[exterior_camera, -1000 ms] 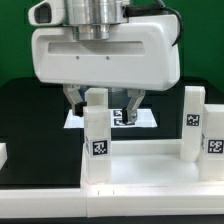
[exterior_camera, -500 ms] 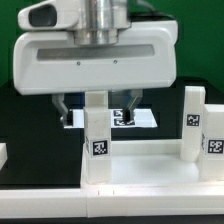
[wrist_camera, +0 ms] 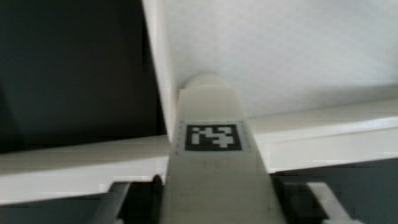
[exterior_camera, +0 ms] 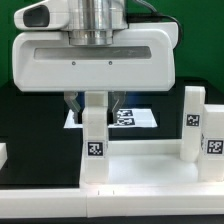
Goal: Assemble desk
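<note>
The desk panel and its legs look like smooth, matt white plastic on a matt black table.

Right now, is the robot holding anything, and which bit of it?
Yes. The gripper has closed on the upright white leg, pinching its top end; the leg's foot stands on the desk panel.

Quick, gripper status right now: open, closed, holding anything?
Gripper: fingers on either side of the upright tagged desk leg; whether they actually clamp it cannot be told.
</note>
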`<action>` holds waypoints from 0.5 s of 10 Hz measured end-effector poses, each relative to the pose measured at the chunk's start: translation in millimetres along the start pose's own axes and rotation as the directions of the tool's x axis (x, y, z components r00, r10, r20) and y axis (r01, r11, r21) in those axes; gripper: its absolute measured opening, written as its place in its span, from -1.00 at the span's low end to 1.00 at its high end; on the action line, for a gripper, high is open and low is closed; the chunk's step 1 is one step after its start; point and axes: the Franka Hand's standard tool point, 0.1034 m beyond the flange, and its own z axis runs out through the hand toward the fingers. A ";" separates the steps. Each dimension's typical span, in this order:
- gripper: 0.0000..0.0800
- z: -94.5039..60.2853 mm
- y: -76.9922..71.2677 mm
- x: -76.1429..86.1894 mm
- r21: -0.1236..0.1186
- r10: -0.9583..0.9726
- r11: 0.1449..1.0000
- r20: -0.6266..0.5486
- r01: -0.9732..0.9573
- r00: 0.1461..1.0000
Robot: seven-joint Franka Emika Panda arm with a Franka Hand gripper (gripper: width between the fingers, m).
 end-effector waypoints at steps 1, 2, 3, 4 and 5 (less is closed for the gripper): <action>-0.29 -0.4 -0.8 0.9 -0.001 0.070 0.998 -0.009 -0.070 0.998; -0.29 0.3 -4.2 -0.2 -0.002 0.244 0.970 -0.023 -0.244 0.970; -0.29 -0.2 -5.1 -0.1 -0.003 0.390 0.921 -0.025 -0.391 0.920; -0.29 -0.2 -5.7 -0.2 0.005 0.554 0.832 -0.024 -0.554 0.832; -0.29 0.9 -4.1 0.1 0.031 0.738 0.675 -0.007 -0.737 0.675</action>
